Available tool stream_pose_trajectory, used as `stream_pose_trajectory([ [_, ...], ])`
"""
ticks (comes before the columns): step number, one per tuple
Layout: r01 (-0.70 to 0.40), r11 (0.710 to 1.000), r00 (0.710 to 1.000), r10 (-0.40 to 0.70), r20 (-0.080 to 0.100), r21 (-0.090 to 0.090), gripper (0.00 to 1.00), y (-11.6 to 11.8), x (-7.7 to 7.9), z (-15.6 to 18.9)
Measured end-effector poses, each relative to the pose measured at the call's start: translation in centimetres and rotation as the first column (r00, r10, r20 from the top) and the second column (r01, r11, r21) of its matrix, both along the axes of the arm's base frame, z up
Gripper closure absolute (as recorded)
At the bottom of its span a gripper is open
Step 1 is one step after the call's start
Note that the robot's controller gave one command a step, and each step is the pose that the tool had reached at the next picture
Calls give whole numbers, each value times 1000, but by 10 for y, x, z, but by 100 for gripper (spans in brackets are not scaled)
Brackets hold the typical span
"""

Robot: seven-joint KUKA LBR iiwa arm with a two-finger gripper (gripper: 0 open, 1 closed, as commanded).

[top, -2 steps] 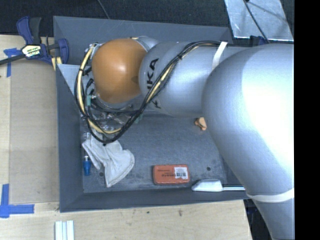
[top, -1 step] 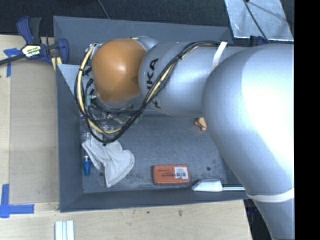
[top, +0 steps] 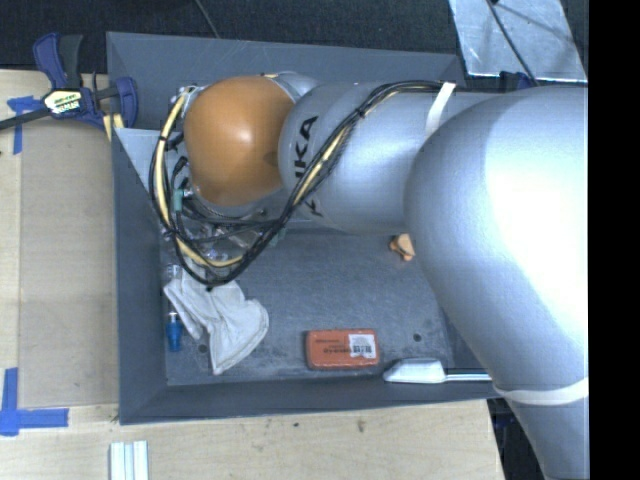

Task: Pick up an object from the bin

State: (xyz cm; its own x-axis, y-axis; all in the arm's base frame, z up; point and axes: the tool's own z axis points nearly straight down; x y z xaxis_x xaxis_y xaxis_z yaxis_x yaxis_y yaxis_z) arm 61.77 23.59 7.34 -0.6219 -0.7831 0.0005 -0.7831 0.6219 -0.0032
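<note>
Arm (top: 480,198) with orange wrist cover (top: 235,138) reaches across grey bin (top: 140,268); gripper (top: 205,243) low at left wall, whether open or closed: cannot tell. Crumpled white cloth (top: 225,320) just beside it. Orange-red labelled block (top: 342,349) near bottom wall; small blue piece (top: 173,333) beside cloth.

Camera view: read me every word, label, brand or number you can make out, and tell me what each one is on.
"KA": black letters running down the silver arm link next to its orange wrist cover. Cables cross the rest of the word, so only these letters read clearly.
White label on the orange-red flat pack at the bin's near wall: printed lines and what looks like a barcode, too small to read.
No other text is readable in the bin.
</note>
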Motion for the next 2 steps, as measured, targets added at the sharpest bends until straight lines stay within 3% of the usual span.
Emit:
stream_pose_trajectory([
  [2, 1, 1000, 1000, -1, -8, 0, 100, 0, -3, 32],
])
